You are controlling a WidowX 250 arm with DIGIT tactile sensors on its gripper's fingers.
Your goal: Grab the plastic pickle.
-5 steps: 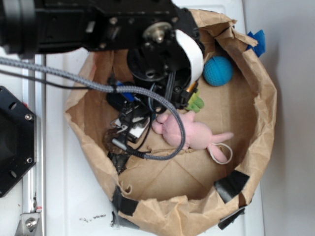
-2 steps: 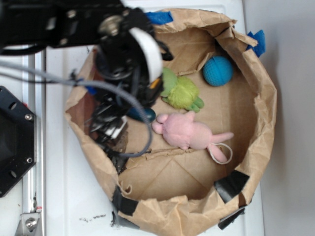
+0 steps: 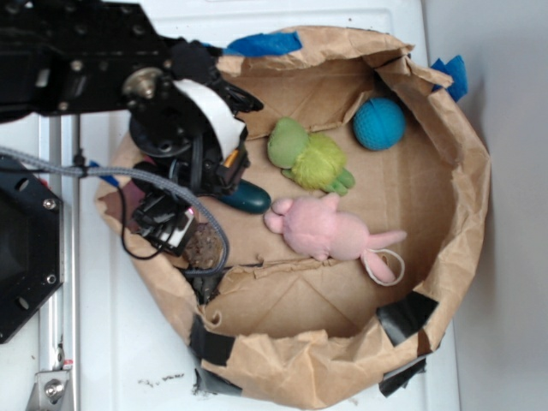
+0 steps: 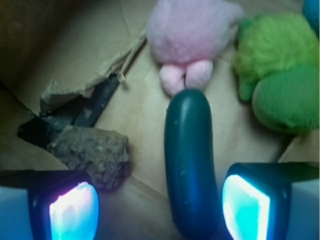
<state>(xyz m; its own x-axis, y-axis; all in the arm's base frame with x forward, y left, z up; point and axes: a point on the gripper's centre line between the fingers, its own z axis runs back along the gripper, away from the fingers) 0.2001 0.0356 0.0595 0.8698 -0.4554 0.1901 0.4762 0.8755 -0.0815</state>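
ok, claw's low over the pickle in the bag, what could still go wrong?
1. The glossy dark teal plastic pickle sits off-centre, close to the right finger of the open claw; closing may nudge or roll it.
2. The rough brown rock-like lump lies by the left finger and could get caught.

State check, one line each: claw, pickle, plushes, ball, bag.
claw: open, straddling the pickle's near end
plastic pickle: lying flat, ungrasped
pink plush: lying beside pickle's far tip
green plush: lying down
blue ball: resting at bag wall
paper bag: open, rim rolled down
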